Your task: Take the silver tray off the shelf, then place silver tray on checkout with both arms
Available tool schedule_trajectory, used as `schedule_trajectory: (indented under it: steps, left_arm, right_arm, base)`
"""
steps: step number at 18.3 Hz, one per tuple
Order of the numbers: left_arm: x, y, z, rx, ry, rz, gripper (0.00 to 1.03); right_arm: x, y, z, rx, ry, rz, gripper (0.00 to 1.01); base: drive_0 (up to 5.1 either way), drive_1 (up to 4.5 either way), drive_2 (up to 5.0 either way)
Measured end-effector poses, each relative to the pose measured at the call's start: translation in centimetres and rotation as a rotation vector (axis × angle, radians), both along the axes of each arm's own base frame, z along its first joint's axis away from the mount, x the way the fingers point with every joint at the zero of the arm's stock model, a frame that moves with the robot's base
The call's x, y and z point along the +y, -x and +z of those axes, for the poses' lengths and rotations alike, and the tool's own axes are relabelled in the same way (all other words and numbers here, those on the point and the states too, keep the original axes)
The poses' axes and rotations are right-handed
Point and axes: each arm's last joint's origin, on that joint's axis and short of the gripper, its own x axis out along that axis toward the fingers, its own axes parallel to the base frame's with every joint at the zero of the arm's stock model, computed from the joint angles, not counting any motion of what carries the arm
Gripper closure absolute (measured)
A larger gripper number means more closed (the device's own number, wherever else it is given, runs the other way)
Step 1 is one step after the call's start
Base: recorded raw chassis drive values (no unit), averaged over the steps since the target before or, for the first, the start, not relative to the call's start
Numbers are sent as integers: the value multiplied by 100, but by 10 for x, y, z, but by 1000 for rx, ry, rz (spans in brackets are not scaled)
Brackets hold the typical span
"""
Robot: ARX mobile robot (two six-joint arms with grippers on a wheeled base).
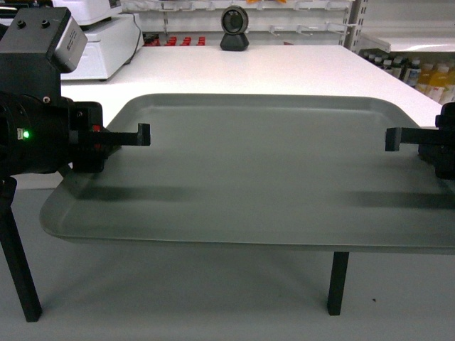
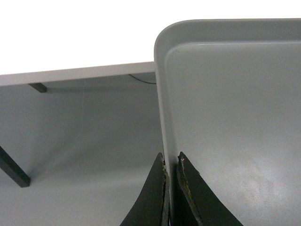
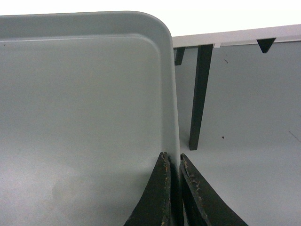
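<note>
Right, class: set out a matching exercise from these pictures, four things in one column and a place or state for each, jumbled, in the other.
Things:
1. silver tray
2. left hand
3. right hand
4. checkout

Places or states:
A. clamped on the tray's left rim
B. held between both hands
C. clamped on the tray's right rim
D. white top beyond the tray's far edge

Pairs: 1-B, 2-A, 3-C, 4-D

Support surface: checkout, a broad plain white tabletop on thin black legs.
Floor: pale grey floor, visible beneath the tabletop.
Far left on top: white weighing scale.
Far centre on top: small dark round-headed scanner device, upright.
Tabletop edge: pale lip seen from the left wrist view.
</note>
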Motion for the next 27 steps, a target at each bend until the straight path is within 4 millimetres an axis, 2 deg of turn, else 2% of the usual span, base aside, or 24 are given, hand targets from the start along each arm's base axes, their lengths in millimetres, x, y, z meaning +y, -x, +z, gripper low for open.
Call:
schedule_trajectory:
  steps: [27]
  left_arm:
    - [0, 0, -1, 4, -1, -1, 99]
  right_arm:
    - [0, 0, 0, 3, 1, -1, 98]
  base:
    - [-4, 402, -410]
